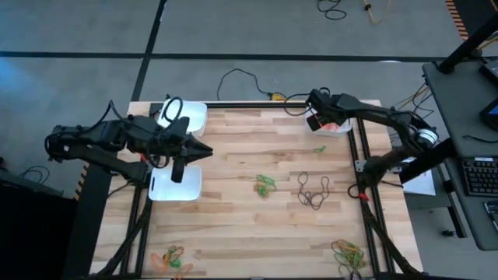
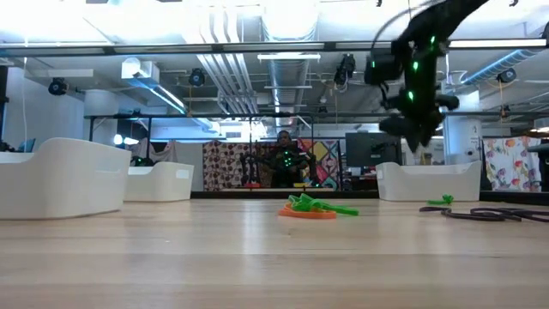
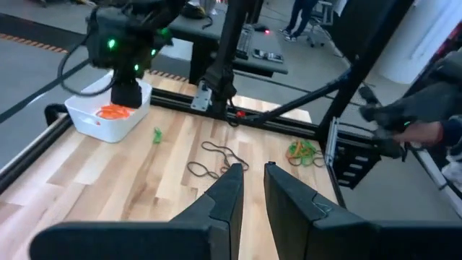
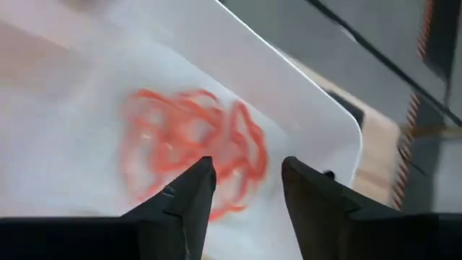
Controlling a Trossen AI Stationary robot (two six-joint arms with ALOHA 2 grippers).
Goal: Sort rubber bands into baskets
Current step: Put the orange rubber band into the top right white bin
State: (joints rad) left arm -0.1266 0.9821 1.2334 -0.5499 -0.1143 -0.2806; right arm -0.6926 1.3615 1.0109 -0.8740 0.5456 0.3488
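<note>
Left gripper (image 1: 204, 150) hovers between two white baskets (image 1: 176, 184) at table's left side, fingers nearly together, nothing held. Mid-table: green-orange rubber bands (image 1: 265, 184), then dark bands (image 1: 313, 190); more clusters along near edge (image 1: 172, 258). Right gripper (image 1: 314, 113) over far-right basket (image 1: 340, 127), fingers apart, empty (orange bands (image 4: 191, 144) lie loose in basket beneath). Judgement: bands light, limp, prone to tangle; pinch single strand at loop's edge.

Bright overhead lighting; right wrist view blurred
</note>
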